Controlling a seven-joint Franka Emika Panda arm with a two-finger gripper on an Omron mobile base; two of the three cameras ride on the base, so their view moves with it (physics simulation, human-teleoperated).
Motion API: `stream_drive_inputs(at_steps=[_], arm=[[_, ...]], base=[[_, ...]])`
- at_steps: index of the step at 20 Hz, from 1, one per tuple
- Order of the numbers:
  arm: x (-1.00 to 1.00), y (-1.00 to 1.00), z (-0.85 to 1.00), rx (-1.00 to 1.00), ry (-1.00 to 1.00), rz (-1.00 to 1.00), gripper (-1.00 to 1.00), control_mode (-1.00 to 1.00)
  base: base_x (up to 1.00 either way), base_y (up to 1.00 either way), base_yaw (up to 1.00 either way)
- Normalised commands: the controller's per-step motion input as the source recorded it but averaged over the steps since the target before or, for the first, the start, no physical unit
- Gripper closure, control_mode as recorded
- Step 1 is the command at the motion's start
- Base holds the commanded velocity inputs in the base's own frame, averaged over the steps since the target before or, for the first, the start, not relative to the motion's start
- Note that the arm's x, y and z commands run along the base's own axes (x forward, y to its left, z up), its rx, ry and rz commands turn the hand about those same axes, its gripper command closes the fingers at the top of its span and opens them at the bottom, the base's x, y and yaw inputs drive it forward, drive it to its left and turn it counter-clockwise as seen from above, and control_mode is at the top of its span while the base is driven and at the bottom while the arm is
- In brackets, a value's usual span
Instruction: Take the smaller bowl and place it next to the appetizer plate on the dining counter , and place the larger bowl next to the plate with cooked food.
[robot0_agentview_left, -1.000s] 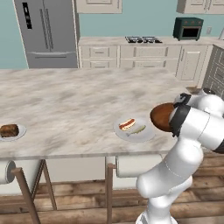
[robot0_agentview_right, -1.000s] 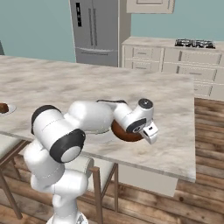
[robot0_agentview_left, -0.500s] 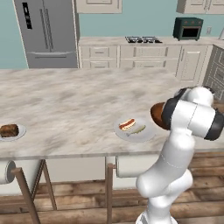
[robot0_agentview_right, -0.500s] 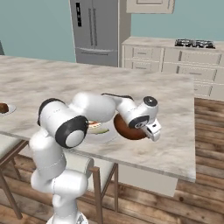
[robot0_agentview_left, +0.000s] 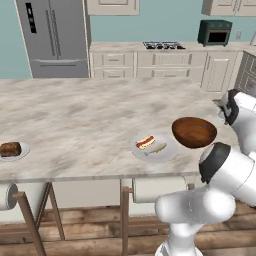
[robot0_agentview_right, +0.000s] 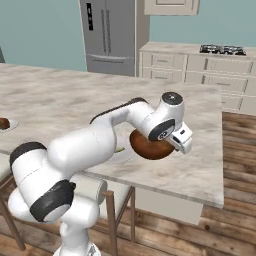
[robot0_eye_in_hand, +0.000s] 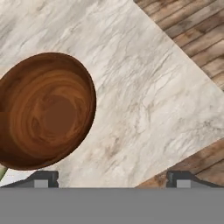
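The larger bowl (robot0_agentview_left: 194, 132), glossy dark brown wood, stands upright on the dining counter (robot0_agentview_left: 90, 115), just right of the plate with cooked food (robot0_agentview_left: 152, 146). From the other side the larger bowl (robot0_agentview_right: 150, 147) shows partly behind my hand. My gripper (robot0_eye_in_hand: 112, 179) is open with nothing between its fingers, and the larger bowl (robot0_eye_in_hand: 43, 109) lies up and to the left of it. The gripper (robot0_agentview_right: 181, 142) hovers just past the bowl's right rim. The appetizer plate (robot0_agentview_left: 11, 150) with its brown block sits far to the left. The smaller bowl is out of view.
The counter's right edge (robot0_agentview_right: 220, 165) runs close beside the bowl, with wooden floor (robot0_agentview_right: 240, 220) beyond it. Stools (robot0_agentview_left: 150, 189) stand under the near edge. A fridge (robot0_agentview_left: 52, 37) and cabinets with a stove (robot0_agentview_left: 160, 46) line the back wall.
The jaws are open, and the larger bowl still rests on the counter. The hand has drawn back a little to the right of it.
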Motion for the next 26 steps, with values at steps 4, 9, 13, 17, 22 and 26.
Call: stream_drive_inputs(at_steps=[4, 9, 13, 17, 22, 26], arm=[[-0.71, 0.87, 0.96, -0.31, -0.15, 0.00, -1.00, -1.00], [-0.67, 0.97, 0.96, -0.26, -0.09, 0.00, -1.00, -1.00], [-0.85, 0.93, 0.75, -0.08, 0.00, 0.06, -1.00, -1.00], [-0.74, 0.89, 0.65, 0.00, 0.09, 0.19, -1.00, -1.00], [-0.79, 0.99, 0.41, 0.00, 0.07, 0.23, -1.00, -1.00], [-0.97, 0.93, 0.06, 0.00, 0.08, 0.28, -1.00, -1.00]], base=[[0.00, 0.00, 0.00], [0.00, 0.00, 0.00], [0.00, 0.00, 0.00], [0.00, 0.00, 0.00], [0.00, 0.00, 0.00], [0.00, 0.00, 0.00]])
